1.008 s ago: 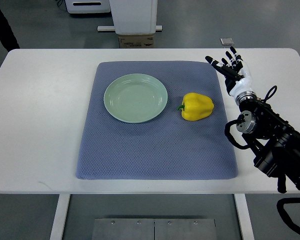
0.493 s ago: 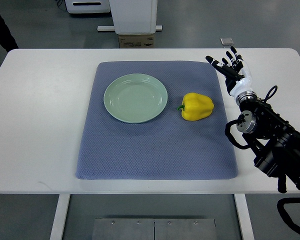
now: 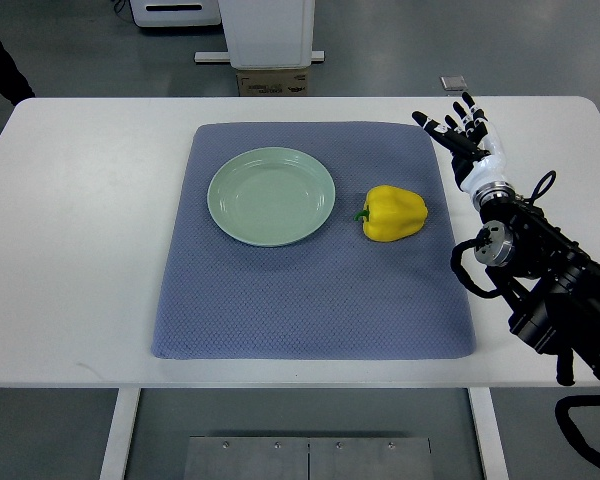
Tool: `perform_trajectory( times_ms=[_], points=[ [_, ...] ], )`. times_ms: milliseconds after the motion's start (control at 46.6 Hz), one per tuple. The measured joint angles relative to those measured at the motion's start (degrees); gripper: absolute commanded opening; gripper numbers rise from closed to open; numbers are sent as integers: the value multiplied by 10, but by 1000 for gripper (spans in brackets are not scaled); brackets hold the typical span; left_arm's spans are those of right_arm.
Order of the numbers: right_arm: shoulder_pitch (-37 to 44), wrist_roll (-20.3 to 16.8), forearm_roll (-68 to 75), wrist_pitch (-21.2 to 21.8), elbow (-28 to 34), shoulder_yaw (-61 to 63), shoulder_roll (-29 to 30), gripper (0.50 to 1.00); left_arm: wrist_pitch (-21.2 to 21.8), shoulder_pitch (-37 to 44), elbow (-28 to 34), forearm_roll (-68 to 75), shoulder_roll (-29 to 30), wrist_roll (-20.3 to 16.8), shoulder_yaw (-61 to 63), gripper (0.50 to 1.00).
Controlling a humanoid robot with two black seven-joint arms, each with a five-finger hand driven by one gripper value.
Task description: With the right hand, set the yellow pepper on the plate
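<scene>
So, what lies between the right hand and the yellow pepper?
Only bare blue mat and white table separate the right hand from the yellow pepper, seen in the top view.

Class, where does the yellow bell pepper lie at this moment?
In the top view, the yellow bell pepper lies on the blue-grey textured mat, just right of the pale green round plate and apart from it, left of the right hand.

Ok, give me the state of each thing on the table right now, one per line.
Pepper: on its side on the mat, right of the plate, untouched.
Plate: upright, empty.
Mat: flat under both.
Right hand: open, fingers spread, holding nothing, off the mat's right edge.
</scene>
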Motion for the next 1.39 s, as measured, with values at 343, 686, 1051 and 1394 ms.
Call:
perform_trajectory(
  times_ms=[343, 686, 1051, 1394],
  points=[
    [4, 0, 0, 0, 1, 0, -2, 1000, 0, 0, 0, 0, 0, 0, 0, 1000],
    [4, 0, 0, 0, 0, 0, -5, 1000, 0, 0, 0, 0, 0, 0, 0, 1000],
    [1, 0, 0, 0, 4, -6, -19, 1000, 0, 0, 0, 0, 0, 0, 0, 1000],
    [2, 13, -2, 1, 26, -59, -32, 1000, 0, 0, 0, 0, 0, 0, 0, 1000]
  ],
)
